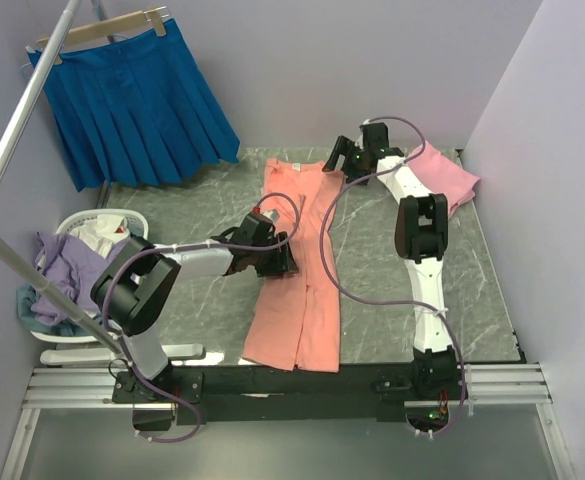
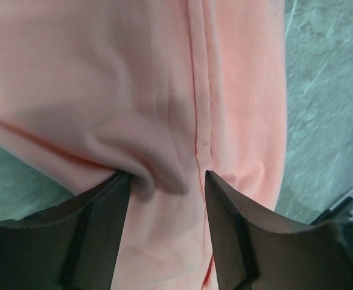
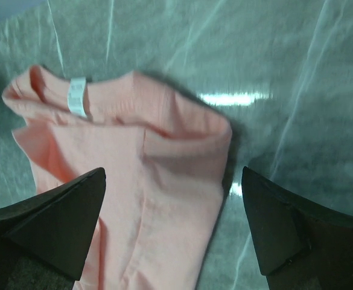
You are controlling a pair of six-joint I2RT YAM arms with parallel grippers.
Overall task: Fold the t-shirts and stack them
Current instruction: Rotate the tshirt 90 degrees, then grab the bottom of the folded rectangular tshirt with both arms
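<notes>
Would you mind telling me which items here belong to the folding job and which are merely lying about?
Job: salmon-orange t-shirt, pink t-shirt.
Lying about: blue pleated skirt, laundry basket of clothes.

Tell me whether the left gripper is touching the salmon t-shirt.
Touching. Left wrist view: salmon t-shirt puckers against both fingers of the left gripper.

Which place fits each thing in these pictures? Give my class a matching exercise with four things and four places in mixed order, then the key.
Things
1. salmon-orange t-shirt
2. pink t-shirt
3. blue skirt
4. white basket

Places
A. hanging on a hanger, far left
B. far right corner of the table
C. beside the table's left edge, holding clothes
D. lengthwise along the table's middle

Pairs: 1-D, 2-B, 3-A, 4-C
</notes>
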